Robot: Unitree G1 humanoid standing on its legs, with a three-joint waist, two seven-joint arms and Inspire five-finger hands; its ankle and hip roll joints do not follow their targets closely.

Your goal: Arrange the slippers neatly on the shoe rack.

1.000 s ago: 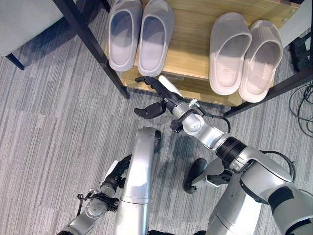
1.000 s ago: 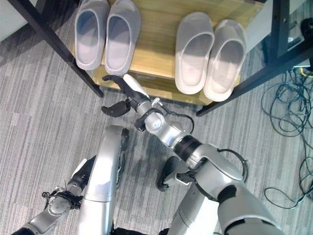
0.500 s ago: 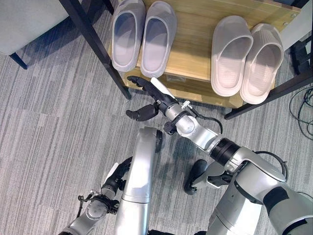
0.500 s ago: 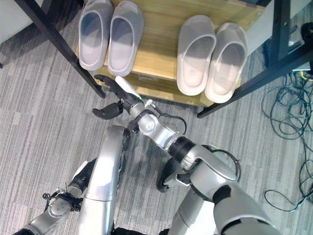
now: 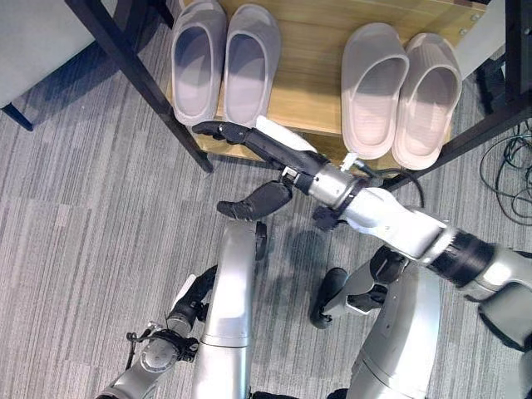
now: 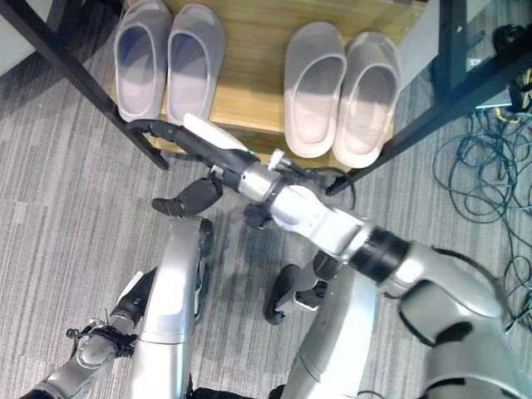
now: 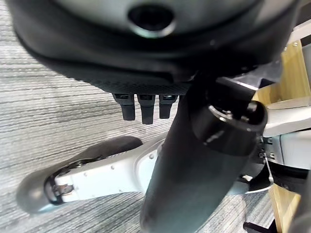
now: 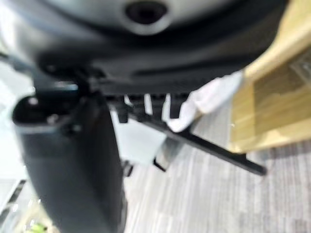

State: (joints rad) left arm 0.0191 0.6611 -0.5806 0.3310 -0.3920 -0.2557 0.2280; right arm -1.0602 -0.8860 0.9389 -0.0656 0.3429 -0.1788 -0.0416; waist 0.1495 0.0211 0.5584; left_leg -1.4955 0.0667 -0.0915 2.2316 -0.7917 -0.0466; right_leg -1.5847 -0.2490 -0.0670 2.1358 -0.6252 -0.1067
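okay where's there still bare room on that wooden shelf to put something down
The bare wood of the shelf lies between the grey pair and the beige pair, running to its front edge. Each pair sits side by side with no gap. The front-left edge is crowded: the right robot hand hovers there, fingers straight.

Right arm extends forward across centre; right hand empty, fingers straight, thumb spread below them. Left arm bent low at lower left, left hand empty near wrist, fingers relaxed, roughly straight in left wrist view.
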